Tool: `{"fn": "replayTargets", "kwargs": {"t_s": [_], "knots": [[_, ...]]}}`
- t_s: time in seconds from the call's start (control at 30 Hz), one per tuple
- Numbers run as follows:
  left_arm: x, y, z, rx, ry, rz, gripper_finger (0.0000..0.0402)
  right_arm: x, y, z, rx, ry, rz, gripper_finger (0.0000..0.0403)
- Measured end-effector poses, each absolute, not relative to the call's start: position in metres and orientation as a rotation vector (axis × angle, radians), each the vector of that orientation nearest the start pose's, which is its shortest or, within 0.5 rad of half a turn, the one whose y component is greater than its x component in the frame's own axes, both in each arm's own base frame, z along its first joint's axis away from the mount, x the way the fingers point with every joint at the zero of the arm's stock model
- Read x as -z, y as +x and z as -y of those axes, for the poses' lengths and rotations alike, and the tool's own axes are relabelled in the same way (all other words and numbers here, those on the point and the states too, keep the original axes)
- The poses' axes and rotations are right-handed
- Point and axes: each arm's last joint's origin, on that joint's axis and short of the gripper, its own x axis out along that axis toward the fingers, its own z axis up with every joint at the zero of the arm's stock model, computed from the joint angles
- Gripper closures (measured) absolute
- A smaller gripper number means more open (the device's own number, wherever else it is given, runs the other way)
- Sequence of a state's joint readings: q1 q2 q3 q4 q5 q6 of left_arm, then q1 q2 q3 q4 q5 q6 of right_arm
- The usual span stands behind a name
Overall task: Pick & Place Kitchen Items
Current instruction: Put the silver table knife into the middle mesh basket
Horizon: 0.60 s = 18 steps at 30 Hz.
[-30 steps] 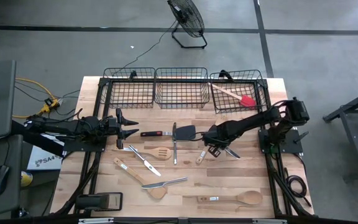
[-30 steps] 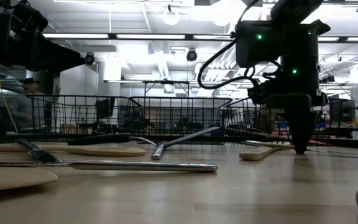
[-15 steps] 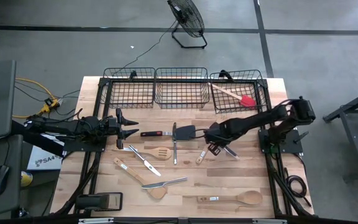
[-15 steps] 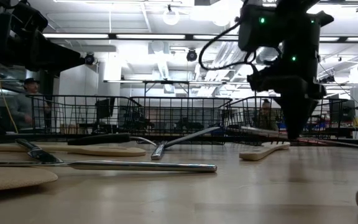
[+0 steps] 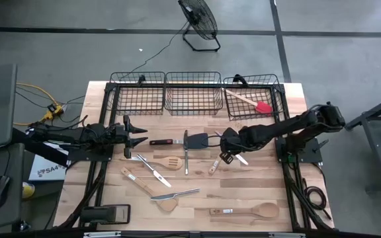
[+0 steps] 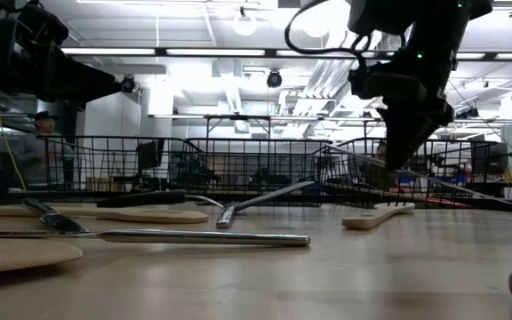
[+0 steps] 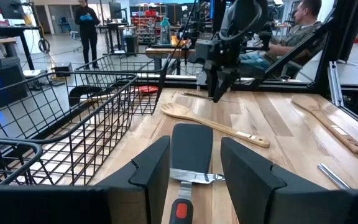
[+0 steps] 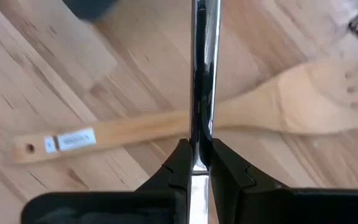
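- Silver metal knife (image 8: 204, 74) clamped between the right gripper (image 5: 229, 155) fingers, lifted clear of the light wooden table (image 5: 270, 192) near its middle.
- Light wooden slotted spoon (image 8: 229, 121) lies on the table beneath the knife.
- Black turner (image 7: 190, 149) lies just ahead of the left gripper (image 7: 194, 168), fingers spread, at the table's left side.
- Red-headed spatula (image 5: 251, 102) rests in the right-hand black wire basket (image 5: 273, 89).

We see a light wooden table (image 5: 270, 192) carrying three black wire baskets (image 5: 192, 93) along its far edge, with a black turner (image 5: 180, 141) just in front of them, wooden spoons (image 5: 245, 211) and spatulas (image 5: 165, 162) nearer, and silver knives (image 5: 176, 195) among those.
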State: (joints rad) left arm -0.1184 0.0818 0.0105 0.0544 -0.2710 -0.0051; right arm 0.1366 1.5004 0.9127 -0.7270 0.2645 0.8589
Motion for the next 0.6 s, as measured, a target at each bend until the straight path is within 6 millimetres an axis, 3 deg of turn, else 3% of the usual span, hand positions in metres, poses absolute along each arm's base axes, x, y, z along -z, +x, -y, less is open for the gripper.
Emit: {"fn": "replayTargets", "kwargs": {"t_s": [0.37,0.6], "knots": [[-0.166,0.101,0.004,-0.154,-0.002,-0.014,0.0261,-0.197,0.277,-0.035,0.583,0.451,-0.935,0.0376],[-0.166,0.101,0.004,-0.154,-0.041,-0.014,0.0261,-0.212,0.299,-0.037,0.476,0.399,-0.694,0.0376]]}}
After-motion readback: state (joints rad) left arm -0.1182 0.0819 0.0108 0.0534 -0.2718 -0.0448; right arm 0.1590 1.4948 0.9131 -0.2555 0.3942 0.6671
